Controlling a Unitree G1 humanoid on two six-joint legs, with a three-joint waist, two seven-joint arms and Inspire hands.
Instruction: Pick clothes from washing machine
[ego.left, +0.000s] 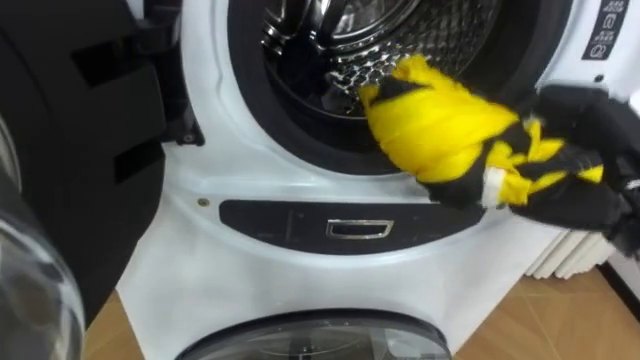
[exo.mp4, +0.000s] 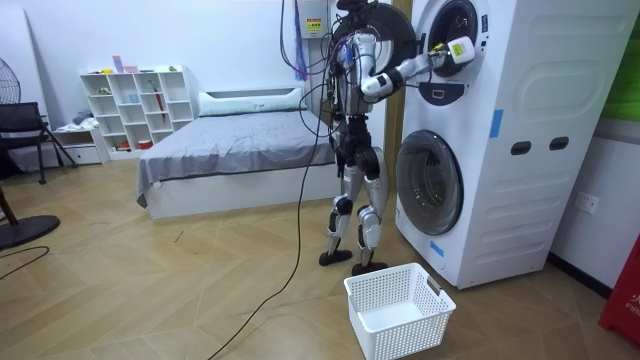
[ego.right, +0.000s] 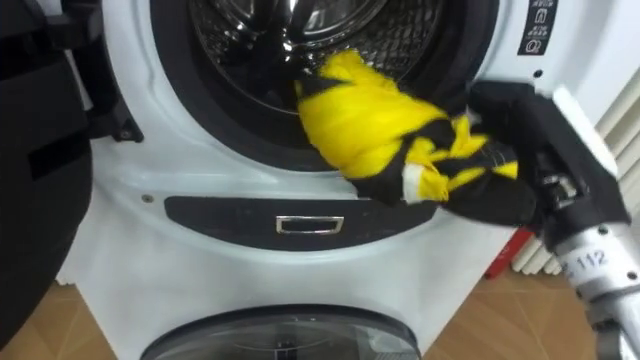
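Right hand (ego.right: 510, 130) at mouth of upper drum (ego.right: 250, 40), fingers (ego.right: 480, 205) curled tight round bunched yellow garment (ego.right: 365, 125). Garment bulging ahead of the fingers, at the drum's lip, over the dark door seal (ego.right: 190, 120). Looks soft, light, limp; likely to drape and catch on the rim. Best gripped mid-bunch, as now. Possibly a loose end under the fingers; cannot tell. White basket (exo.mp4: 398, 310) on floor, well below the fingers.
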